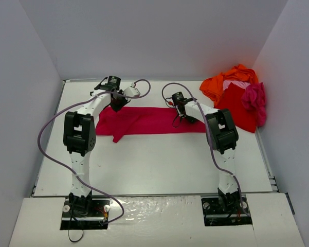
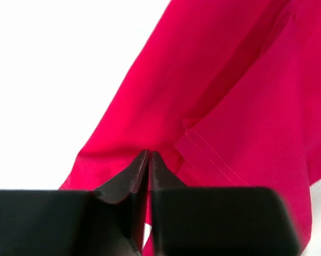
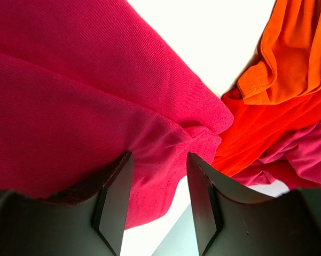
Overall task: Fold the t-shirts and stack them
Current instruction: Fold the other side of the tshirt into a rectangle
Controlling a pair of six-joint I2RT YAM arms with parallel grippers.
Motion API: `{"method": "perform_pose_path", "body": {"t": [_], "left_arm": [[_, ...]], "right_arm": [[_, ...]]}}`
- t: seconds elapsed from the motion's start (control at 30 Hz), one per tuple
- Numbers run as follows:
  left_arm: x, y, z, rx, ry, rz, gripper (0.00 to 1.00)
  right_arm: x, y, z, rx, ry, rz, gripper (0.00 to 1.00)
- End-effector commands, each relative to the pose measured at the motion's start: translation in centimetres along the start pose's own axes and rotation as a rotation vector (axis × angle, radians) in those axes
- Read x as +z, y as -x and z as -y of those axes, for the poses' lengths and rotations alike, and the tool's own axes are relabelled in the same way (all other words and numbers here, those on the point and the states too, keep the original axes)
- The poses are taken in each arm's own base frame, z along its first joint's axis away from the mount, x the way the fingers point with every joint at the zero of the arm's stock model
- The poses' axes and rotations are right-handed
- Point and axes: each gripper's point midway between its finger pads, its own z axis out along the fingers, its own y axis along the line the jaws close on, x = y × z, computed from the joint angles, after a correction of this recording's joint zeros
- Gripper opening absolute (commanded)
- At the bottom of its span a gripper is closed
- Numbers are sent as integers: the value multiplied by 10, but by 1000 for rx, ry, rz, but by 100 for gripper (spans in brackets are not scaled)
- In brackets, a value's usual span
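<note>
**A:** Which step is in hand?

**B:** The fold is about halfway, I judge; the soft crimson pink-red cloth t-shirt (image 1: 149,121) lies as one long narrow band across the middle of the flat white table (image 1: 154,164), with a loose tail trailing toward the near side at its left end; the lengthwise fold looks made, the crosswise one not yet.

**A:** And the arms, from the left?

**B:** The left gripper (image 2: 149,156) sits at the band's left end, its jaws nearly closed with a sliver of red showing behind them, but they are not clamped on the cloth; the right gripper (image 3: 159,160) hovers over the right end, jaws apart, with cloth below them but nothing pinched.

**A:** So what does the next move call for?

**B:** The right jaws need to close on that end hem; then, probably, one end is carried over the other to halve the band.

**A:** Is there room?

**B:** There is bare table on the near side and some past the left end; the right end is tighter, since the crumpled orange shirt (image 1: 216,85), red shirt (image 1: 239,110) and magenta shirt (image 1: 254,100) fill the far right corner; in the right wrist view the crimson hem lies just beside the red cloth, so a careless pinch could catch a neighbour.
</note>
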Motion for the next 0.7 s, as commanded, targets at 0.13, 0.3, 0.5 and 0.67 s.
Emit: {"method": "perform_pose_path", "body": {"t": [0.13,0.3,0.5,0.67], "left_arm": [[-25,8,20,22,-128,30,29],[-20,9,33,14,-210,32,35],[-10,6,33,2,-238,7,35],[-8,8,27,-5,-226,10,35]], "right_arm": [[-19,3,15,39,-26,28,43],[-20,2,15,36,-26,25,43],[-19,2,13,35,-21,26,43],[-19,0,13,32,-19,23,43]]}}
